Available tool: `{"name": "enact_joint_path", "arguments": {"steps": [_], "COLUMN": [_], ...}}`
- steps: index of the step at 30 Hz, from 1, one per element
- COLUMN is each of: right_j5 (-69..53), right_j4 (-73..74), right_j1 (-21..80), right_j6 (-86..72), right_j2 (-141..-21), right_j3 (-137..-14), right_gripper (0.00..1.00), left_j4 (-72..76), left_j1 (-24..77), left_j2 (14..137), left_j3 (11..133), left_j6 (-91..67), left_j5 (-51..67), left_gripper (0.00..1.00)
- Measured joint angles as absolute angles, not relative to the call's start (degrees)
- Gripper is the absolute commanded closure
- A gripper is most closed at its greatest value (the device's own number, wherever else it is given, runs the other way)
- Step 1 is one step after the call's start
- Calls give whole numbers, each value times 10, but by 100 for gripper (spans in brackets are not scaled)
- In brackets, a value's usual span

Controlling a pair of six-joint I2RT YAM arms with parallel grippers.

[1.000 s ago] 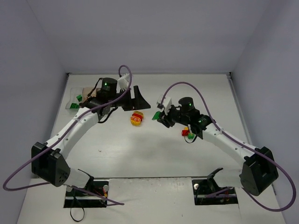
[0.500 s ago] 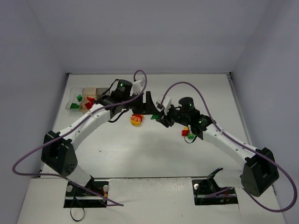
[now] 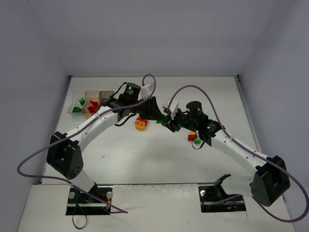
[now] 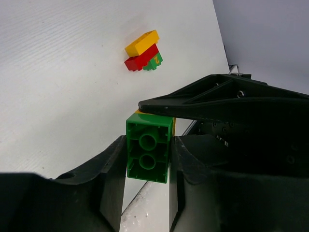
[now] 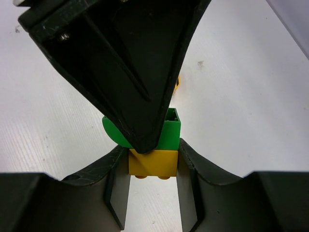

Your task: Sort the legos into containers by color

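Observation:
Over the middle of the table both grippers meet on one two-brick lego clump. My left gripper is shut on its green brick, squeezing the brick's sides. My right gripper is shut on the yellow brick stuck to the green one. In the top view the left gripper and the right gripper touch nose to nose. The containers stand at the far left, with green legos in the clear box and red ones in the amber box.
A red and yellow clump lies just in front of the left gripper. A yellow, red and green clump lies under the right forearm. Purple cables loop above both arms, and grey walls close in the table.
My left arm moved a little right and down and closed on the green brick that the right gripper holds up. The right arm has barely moved.

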State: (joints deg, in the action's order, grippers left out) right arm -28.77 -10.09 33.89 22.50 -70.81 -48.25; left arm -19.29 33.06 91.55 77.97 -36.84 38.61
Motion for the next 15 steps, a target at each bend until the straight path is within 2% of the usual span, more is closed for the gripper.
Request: {"name": "enact_joint_path", "arguments": {"steps": [8, 15], "right_j5": [-284, -264], "right_j4": [-134, -111], "right_j1": [345, 345], "right_j6": [227, 230], "right_j2": [-701, -700], "right_j3": [-454, -421], "right_gripper": [92, 92], "left_j4": [-215, -285], "left_j1": [303, 119], "left_j2": [911, 852], "left_j3": [780, 783], "left_j6": [-363, -312], "left_j5": [416, 384], "left_gripper": [100, 100]}}
